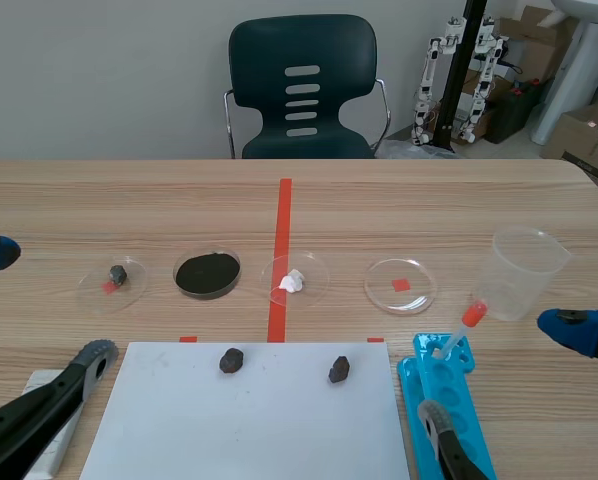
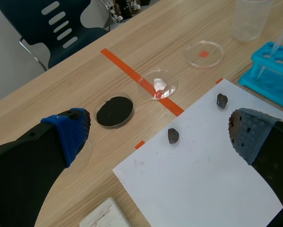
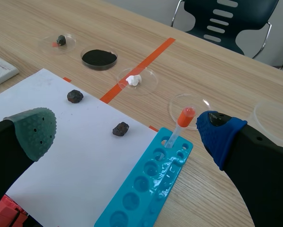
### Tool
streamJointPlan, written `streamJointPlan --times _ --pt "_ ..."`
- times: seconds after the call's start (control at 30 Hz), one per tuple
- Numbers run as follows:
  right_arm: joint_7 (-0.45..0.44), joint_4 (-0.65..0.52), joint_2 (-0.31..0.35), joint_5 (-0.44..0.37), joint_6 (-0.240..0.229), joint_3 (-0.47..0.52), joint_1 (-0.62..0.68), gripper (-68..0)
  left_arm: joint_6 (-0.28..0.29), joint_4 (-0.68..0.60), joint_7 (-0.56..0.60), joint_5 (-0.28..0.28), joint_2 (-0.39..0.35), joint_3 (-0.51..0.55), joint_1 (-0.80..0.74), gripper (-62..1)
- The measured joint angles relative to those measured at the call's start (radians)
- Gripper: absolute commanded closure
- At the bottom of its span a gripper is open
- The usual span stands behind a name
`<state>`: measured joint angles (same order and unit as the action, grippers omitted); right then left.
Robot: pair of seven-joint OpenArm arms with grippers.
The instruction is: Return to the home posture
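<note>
Arms: both low over the near edge of the counter [image 1: 479, 200], one on each side of the paper [image 1: 249, 420]. The task concerns no object, only the arms themselves.
Left gripper [image 1: 44, 305]: released, fingers spread wide, nothing between them. The paper and a rock [image 2: 173, 135] lie under and just ahead of it, with the powder dish [image 2: 114, 111] further ahead.
Right gripper [image 1: 499, 372]: released, fingers wide apart, empty. The tray [image 3: 146, 189] lies under it on the blue-pad side; the other rock [image 3: 121, 128] is under it toward the grey-green pad.
Pipette [image 3: 179, 126]: stands tilted in the tray just ahead of the right gripper, close beside the blue pad. Cannot tell whether they touch.
Beaker [image 1: 524, 270]: ahead of the right gripper, apart from it.
Handling: nothing to take hold of, so this looks like a free, unloaded move. The arms are rigid but the neighbours are not. The pipette is thin and easily knocked, the beaker looks light and tippy, and the paper would slide at a brush.
Caution: rise clear before swinging, on the right side especially.
</note>
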<state>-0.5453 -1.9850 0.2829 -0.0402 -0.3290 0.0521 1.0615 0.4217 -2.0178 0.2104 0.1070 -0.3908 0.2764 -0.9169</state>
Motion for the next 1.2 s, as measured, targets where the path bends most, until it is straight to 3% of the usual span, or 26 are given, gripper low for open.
streamJointPlan --times 1.2 --pt "0.0 0.0 0.0 0.0 0.0 0.0 0.0 -62.3 0.0 0.0 0.026 0.0 0.0 0.0 0.0 -61.5"
